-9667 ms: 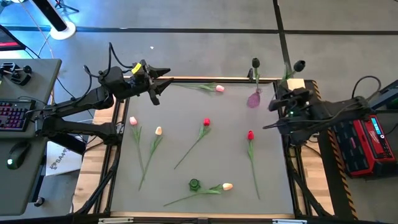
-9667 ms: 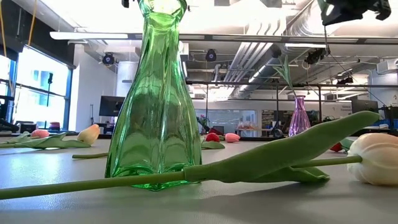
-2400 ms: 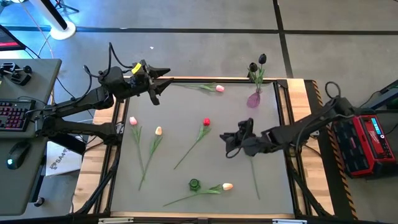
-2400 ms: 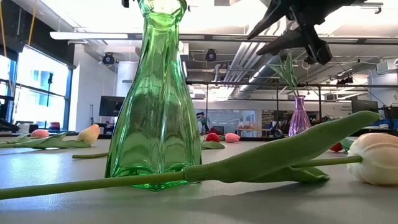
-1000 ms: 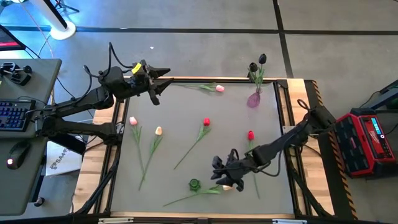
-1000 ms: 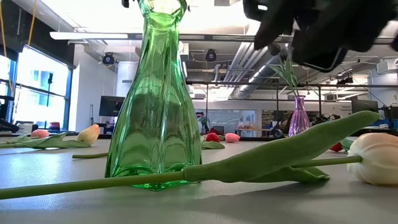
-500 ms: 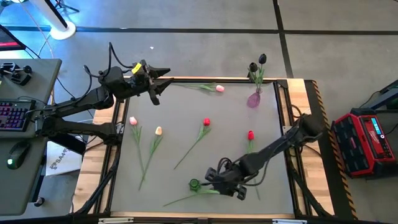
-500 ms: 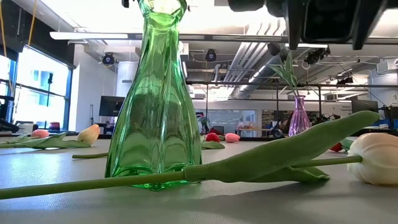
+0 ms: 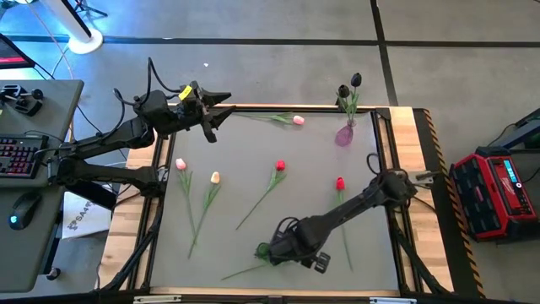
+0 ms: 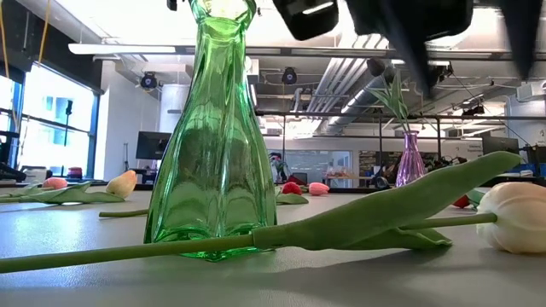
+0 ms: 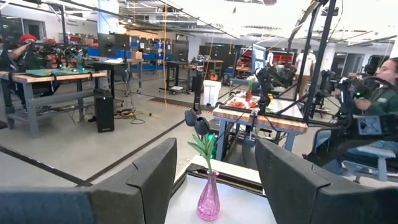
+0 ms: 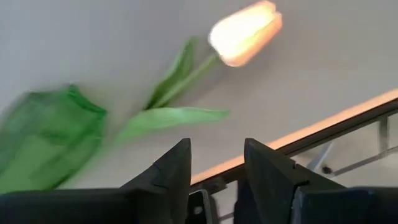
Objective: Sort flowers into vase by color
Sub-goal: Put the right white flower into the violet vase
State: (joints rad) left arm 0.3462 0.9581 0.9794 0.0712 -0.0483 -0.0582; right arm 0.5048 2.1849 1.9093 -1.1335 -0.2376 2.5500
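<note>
The right gripper point(image 9: 297, 250), fingers spread and empty, hovered over the cream tulip point(image 12: 245, 32) at the table's six o'clock, beside the green vase point(image 9: 264, 250); descending carelessly could topple it; the left gripper point(image 9: 211, 112) waited, spread, at ten o'clock.

Bright, even overhead light fills the room, ceiling strips and windows glare white in the low view, and the green vase point(image 12: 46, 140) smears with motion blur in the right wrist view.
</note>
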